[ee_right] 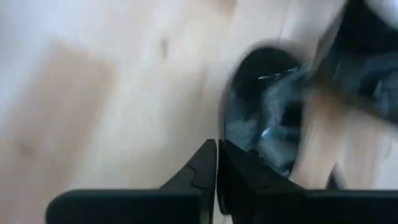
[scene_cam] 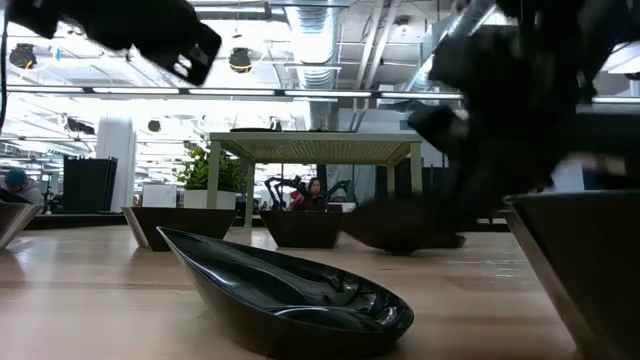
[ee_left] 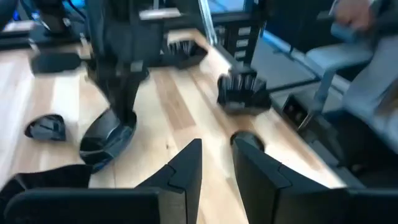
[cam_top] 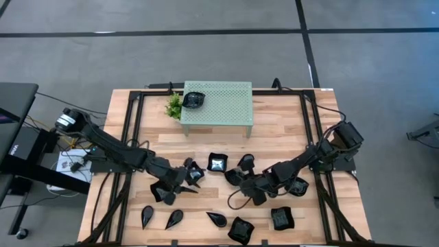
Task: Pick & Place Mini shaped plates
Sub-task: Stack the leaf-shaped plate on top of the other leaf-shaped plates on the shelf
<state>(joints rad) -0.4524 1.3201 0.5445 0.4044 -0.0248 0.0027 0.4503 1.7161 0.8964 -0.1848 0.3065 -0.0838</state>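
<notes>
Several glossy black mini shaped plates lie on the near half of the wooden table, among them a square one (cam_top: 217,163) and a leaf-shaped one (scene_cam: 290,290). One more sits on top of the mint-green perforated stand (cam_top: 219,103), at its left end (cam_top: 194,100). My left gripper (cam_top: 194,177) (ee_left: 217,165) is open over bare wood, with nothing between its fingers. My right gripper (cam_top: 240,180) (ee_right: 216,155) is shut at the rim of a roundish plate (ee_right: 267,118) (ee_left: 107,137). My right gripper pinches the roundish plate by its rim (ee_right: 226,134), with only the fingertips on it. The fingers come from above, slanting down from the table's right. In the left wrist view the plate (ee_left: 107,137) sits tilted below the fingers, its low side at the wood.
More plates (cam_top: 298,185) lie along the near edge (cam_top: 174,218) (cam_top: 241,230) (cam_top: 282,218) and beside the right arm. A small green plant (cam_top: 175,105) stands at the stand's left. A black frame runs along the table's sides. A person shows far behind the table (scene_cam: 315,190).
</notes>
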